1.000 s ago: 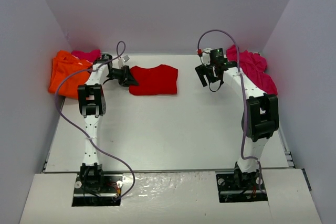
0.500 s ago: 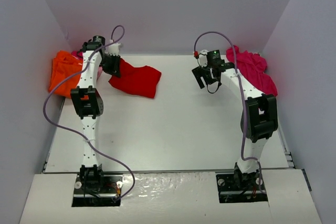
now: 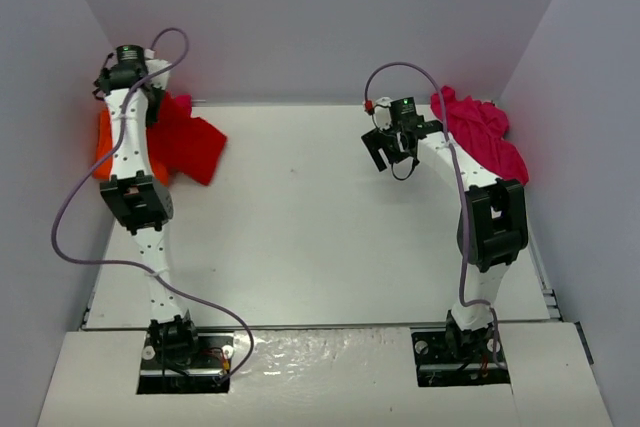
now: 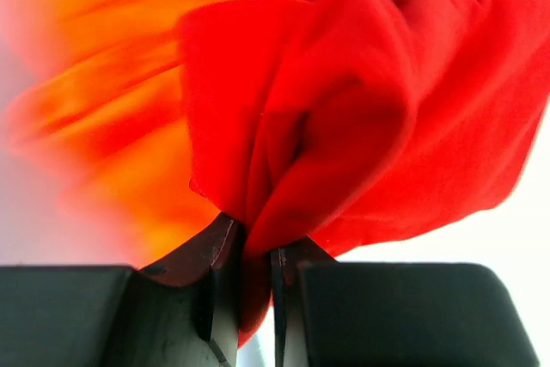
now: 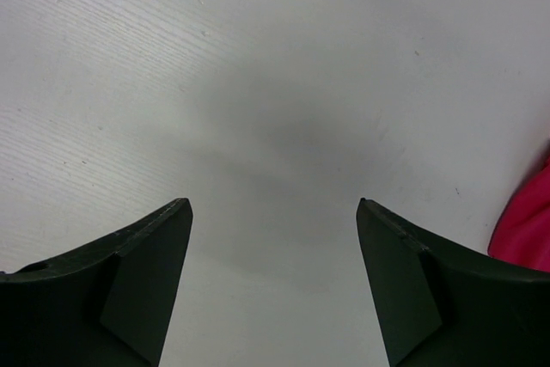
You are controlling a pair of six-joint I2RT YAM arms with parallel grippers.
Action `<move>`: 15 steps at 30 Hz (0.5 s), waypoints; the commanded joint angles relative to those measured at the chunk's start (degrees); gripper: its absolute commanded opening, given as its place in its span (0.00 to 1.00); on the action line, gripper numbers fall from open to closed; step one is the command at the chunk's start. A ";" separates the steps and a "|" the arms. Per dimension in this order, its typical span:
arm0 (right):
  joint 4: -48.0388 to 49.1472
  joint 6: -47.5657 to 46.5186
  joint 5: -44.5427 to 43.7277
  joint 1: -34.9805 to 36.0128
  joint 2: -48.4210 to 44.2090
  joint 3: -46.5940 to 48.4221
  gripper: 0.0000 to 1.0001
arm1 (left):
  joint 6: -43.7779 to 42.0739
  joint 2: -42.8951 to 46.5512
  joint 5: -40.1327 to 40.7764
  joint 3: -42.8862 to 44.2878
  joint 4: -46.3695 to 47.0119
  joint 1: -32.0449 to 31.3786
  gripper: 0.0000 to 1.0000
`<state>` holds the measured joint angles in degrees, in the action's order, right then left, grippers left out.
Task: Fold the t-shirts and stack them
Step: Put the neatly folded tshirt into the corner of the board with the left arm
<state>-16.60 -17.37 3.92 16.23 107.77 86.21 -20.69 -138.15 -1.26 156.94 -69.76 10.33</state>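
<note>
My left gripper (image 3: 150,112) is raised at the far left and shut on the red t-shirt (image 3: 188,145), which hangs from it over the orange t-shirt (image 3: 103,147). In the left wrist view the red cloth (image 4: 369,109) is pinched between my fingers (image 4: 225,264), with the orange shirt (image 4: 103,126) blurred behind. My right gripper (image 3: 388,150) is open and empty above the bare table, left of the crumpled magenta t-shirts (image 3: 482,129). A pink edge (image 5: 526,225) shows at the right of the right wrist view.
White walls close in the table (image 3: 330,237) on the left, back and right. The orange shirt lies against the left wall, the magenta pile against the right wall.
My left gripper has lifted the red t-shirt off the table and carried it left and back, over the orange shirt. My right gripper has drifted slightly left.
</note>
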 commanded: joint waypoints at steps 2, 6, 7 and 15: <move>2.10 -0.65 0.81 1.29 -3.38 -0.52 0.74 | -3.48 7.65 18.23 3.42 7.80 11.17 0.00; 2.01 -0.83 0.56 2.13 -4.13 -0.61 0.75 | -1.50 7.96 20.64 2.42 10.50 14.94 0.22; 2.01 -0.83 0.44 2.31 -4.20 -0.67 0.75 | -0.83 8.90 20.66 0.55 11.38 14.92 0.30; 2.19 -0.99 0.13 3.52 -5.26 -1.56 0.78 | 7.54 14.65 13.26 -3.33 14.61 14.49 0.75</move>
<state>-16.48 -18.03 3.95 19.00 107.30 84.88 -17.37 -132.86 11.00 151.26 -61.20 24.05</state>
